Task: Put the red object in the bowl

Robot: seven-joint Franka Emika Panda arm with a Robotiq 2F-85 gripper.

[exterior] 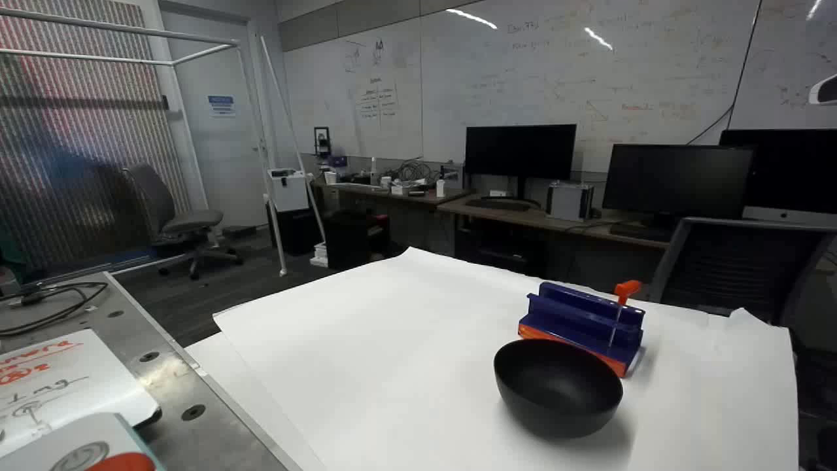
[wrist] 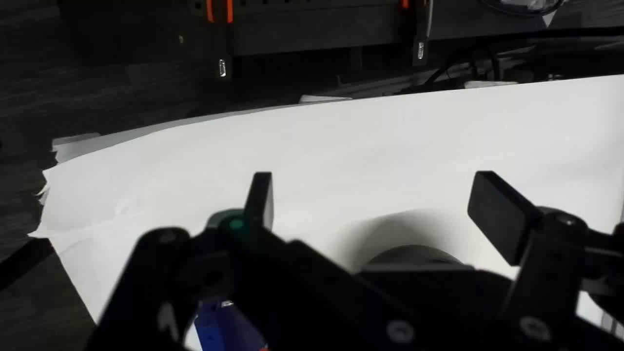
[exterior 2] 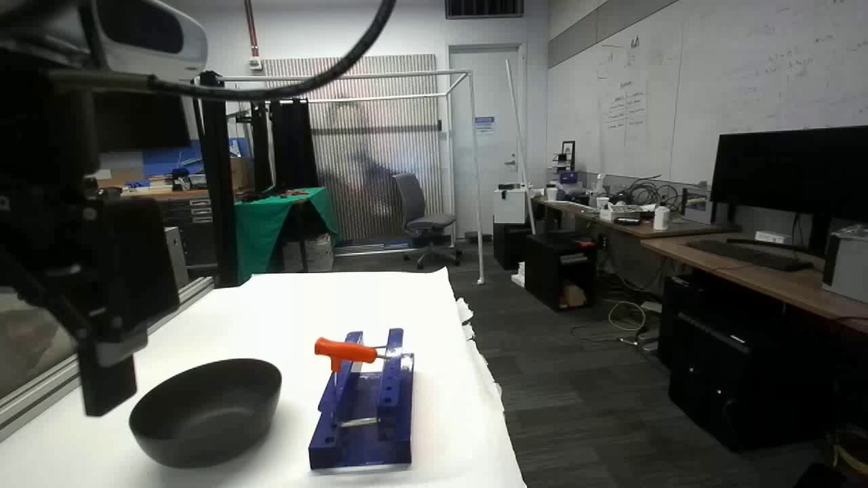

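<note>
The red object is a red-orange handle [exterior: 626,290] on a thin metal shaft. It stands in the blue slatted rack, and its handle [exterior 2: 349,351] sticks out above the rack. The matte black bowl [exterior: 556,392] stands upright beside the rack; it also shows in an exterior view [exterior 2: 207,413]. In the wrist view only part of the bowl's rim [wrist: 414,253] shows behind my gripper. My gripper [wrist: 378,202] is open, with nothing between its fingers. In an exterior view one dark finger [exterior 2: 108,379] hangs above and beside the bowl, apart from the red object.
The blue rack [exterior: 582,320] has an orange base edge; a corner of it [wrist: 212,326] shows in the wrist view. White paper [exterior: 392,340] covers the table. A metal ledge [exterior: 189,412] runs along one side, with a cable and a small board. A chair [exterior: 745,268] stands behind the table.
</note>
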